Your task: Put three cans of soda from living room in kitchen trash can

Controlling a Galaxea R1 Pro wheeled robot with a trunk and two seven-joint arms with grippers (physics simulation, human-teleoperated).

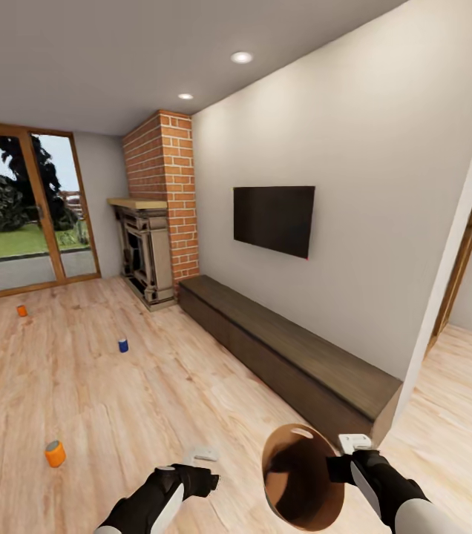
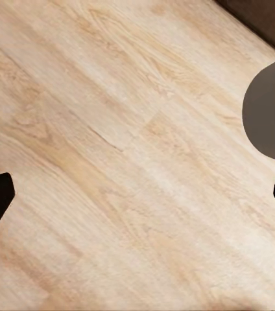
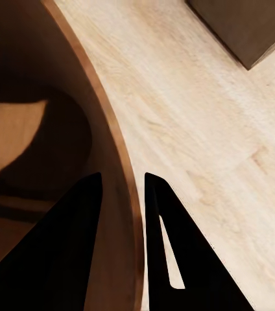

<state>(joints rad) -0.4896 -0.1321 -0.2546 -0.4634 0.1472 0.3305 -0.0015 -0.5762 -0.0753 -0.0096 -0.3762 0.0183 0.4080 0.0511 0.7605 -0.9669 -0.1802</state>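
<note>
Light wood plank floor (image 1: pixel 117 386) ran through the living room, past a brick fireplace (image 1: pixel 163 200), a wall TV (image 1: pixel 274 219) and a long low dark bench (image 1: pixel 295 356) along the right wall. Three soda cans stood on the floor, well apart: one orange can (image 1: pixel 55 453) nearest the robot at the left, a dark blue can (image 1: pixel 123 345) further in, and a second orange can (image 1: pixel 21 311) far off near the glass doors (image 1: pixel 24 211). The right hand (image 1: pixel 346 469) was closed on the rim of the trash can (image 1: pixel 299 482), one finger inside the coppery wall and one outside, carrying the bin tilted with its mouth toward the camera. The left hand (image 1: pixel 205 469) hung open and empty above the floor. The cans were probably light, rigid and smooth, so likely to slip or tip; a grip across the middle of the side wall looked safest. The bin looked stiff and light, and its rim seemed a fair hold.
</note>
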